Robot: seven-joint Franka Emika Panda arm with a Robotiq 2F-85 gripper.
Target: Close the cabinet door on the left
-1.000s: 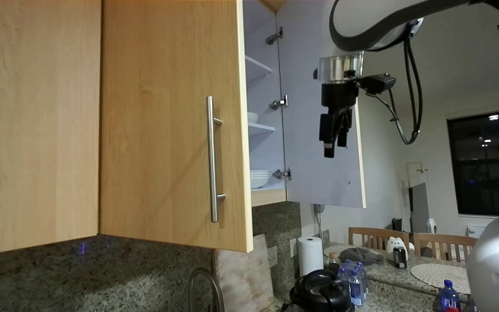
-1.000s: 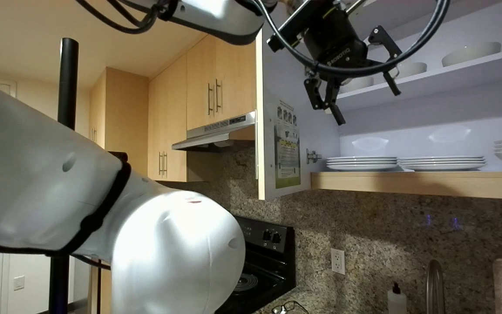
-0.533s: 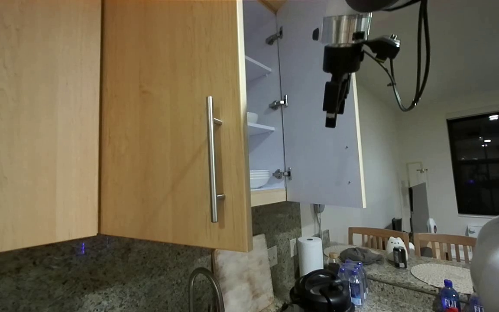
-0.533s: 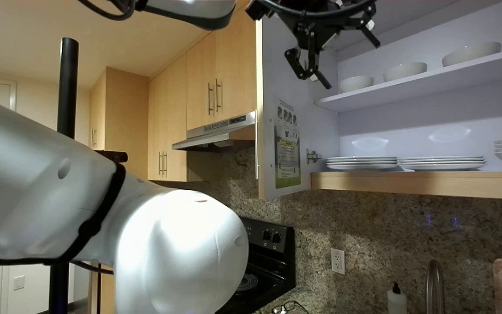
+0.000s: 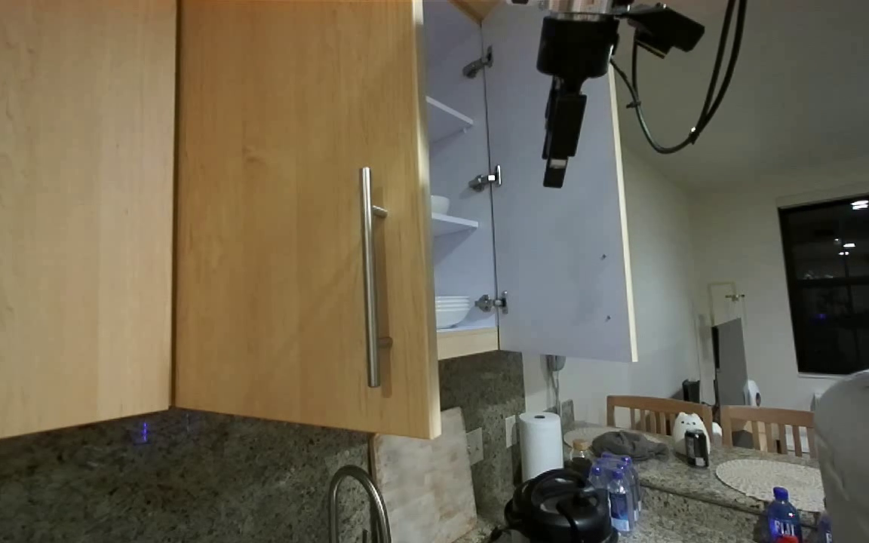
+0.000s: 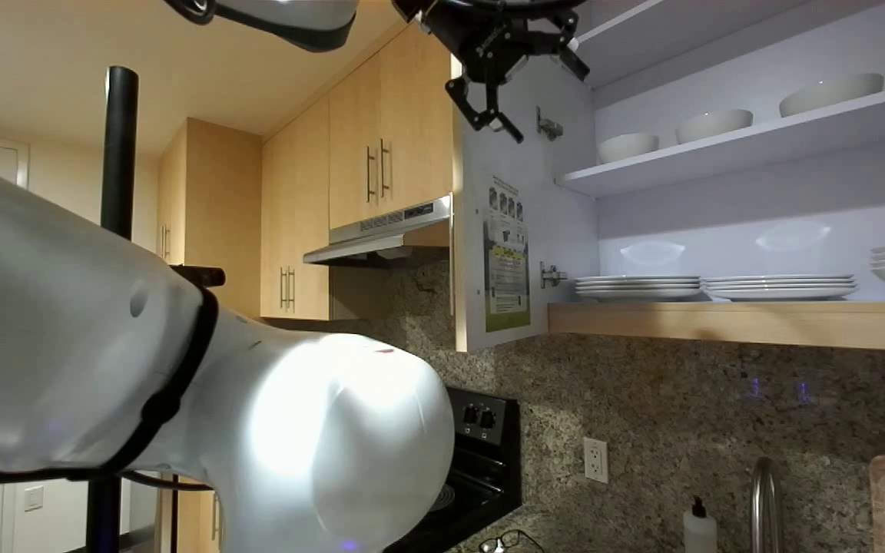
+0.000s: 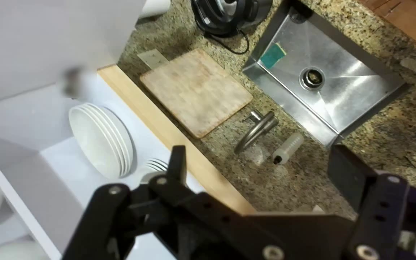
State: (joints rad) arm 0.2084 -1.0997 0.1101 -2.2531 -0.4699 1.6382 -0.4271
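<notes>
In an exterior view, hours being read from the middle of each view, the cabinet door (image 5: 284, 226) stands open between nine and ten o'clock, a honey-coloured wood panel with its slim vertical metal handle (image 5: 370, 279) toward four o'clock on its face. Stacked white bowls (image 5: 452, 311) show inside, just past its free edge. At three o'clock a pale door panel (image 5: 548, 279) also stands open; before it, toward one o'clock, the hand (image 5: 555, 173) hangs pointing down, apart from the cabinet door and seen too edge-on to judge its spread.

In an exterior view the cabinet door shows its pale inner side at two o'clock, bearing a printed leaflet (image 6: 505, 261). The hand, at one o'clock, overlaps the upper part of that door, its fingers (image 6: 575, 64) spread wide. Plates (image 6: 637, 288) lie stacked at three o'clock, single bowls (image 6: 714, 127) stand on a shelf (image 6: 719, 153) at two, and the white arm (image 6: 66, 346) fills eight.

In the wrist view the hand reaches in from six o'clock with its pads (image 7: 177, 164) far apart, at seven and four o'clock. The sink (image 7: 338, 97) is at two o'clock in a granite bench (image 7: 392, 122), a cutting board (image 7: 195, 92) near twelve, the tap (image 7: 256, 132) and a soap bottle (image 7: 289, 147) toward three, and the stacked white bowls at nine.
</notes>
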